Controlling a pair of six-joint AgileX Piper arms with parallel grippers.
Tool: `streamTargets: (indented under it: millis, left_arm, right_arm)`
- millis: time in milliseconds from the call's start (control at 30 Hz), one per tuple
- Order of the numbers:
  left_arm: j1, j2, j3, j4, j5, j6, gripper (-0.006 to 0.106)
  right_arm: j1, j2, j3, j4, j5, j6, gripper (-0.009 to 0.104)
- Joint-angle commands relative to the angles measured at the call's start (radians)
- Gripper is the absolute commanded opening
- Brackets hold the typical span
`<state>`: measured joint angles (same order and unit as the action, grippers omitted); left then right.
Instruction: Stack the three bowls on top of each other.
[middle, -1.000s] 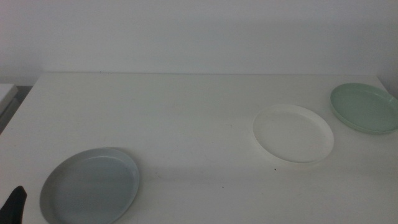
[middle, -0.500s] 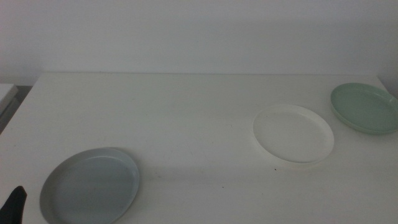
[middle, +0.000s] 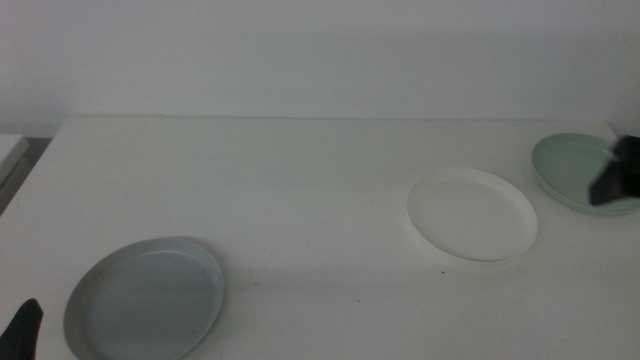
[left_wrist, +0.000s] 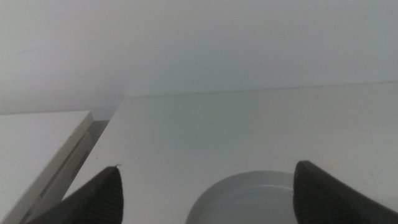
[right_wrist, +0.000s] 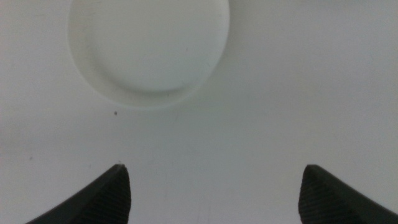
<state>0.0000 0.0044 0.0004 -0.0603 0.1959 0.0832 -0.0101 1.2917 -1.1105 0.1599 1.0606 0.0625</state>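
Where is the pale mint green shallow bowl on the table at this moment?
In the middle view, the pale mint green shallow bowl lies at the table's far right edge, just right of the white shallow bowl, partly hidden by the right gripper.

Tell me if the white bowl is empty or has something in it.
Empty: the white bowl shows only bare white inside, in the middle and right wrist views.
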Motion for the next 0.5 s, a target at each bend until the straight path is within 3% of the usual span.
streamTargets:
  millis: [0,233,467]
  left_arm:
    - [-0.001,-0.004,0.0,0.0,-0.014,-0.001,0.094]
    - [-0.001,-0.004,0.0,0.0,-0.014,-0.001,0.094]
    - [-0.001,-0.004,0.0,0.0,-0.014,-0.001,0.094]
  right_arm:
    - [0.022,0.106,-0.073,-0.027,-0.014,-0.007,0.093]
    - [0.065,0.433,-0.33,-0.107,-0.003,0.029,0.089]
    - [0.071,0.675,-0.484,-0.11,-0.001,0.02,0.061]
